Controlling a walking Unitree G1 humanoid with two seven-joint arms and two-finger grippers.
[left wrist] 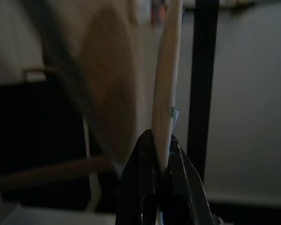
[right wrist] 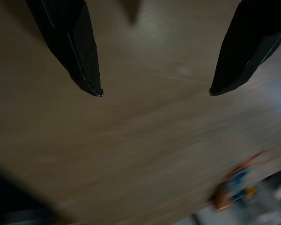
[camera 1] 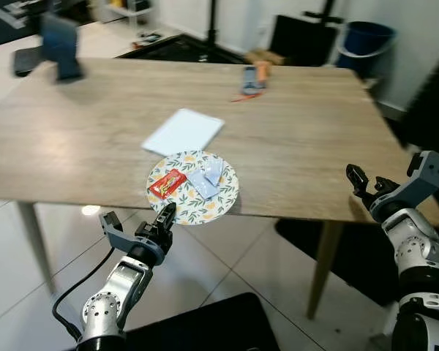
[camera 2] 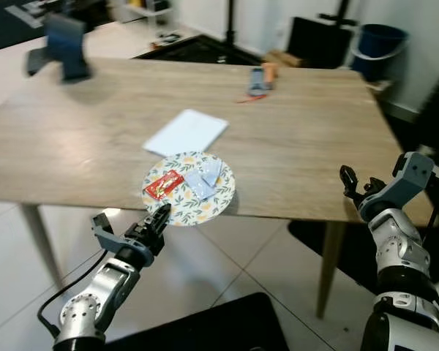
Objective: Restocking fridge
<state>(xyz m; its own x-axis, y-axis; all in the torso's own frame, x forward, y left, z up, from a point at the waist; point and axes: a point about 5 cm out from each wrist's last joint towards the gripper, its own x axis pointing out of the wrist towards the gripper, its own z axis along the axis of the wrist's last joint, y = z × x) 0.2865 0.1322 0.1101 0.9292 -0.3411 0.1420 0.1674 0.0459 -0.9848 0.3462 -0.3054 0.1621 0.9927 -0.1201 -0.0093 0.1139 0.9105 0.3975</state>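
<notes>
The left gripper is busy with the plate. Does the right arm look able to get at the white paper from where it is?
Probably, with a long stretch: the right gripper is open at the table's right edge, and bare wood lies between it and the paper.

A white sheet of paper [camera 1: 184, 131] lies mid-table on a wooden table [camera 1: 314, 139]. A blue bin [camera 1: 366, 42] stands on the floor beyond the far right corner.

Wooden table [camera 1: 300, 139] with floral plate [camera 1: 221, 206] overhanging, white paper [camera 1: 184, 131], blue stand [camera 1: 61, 47].
</notes>
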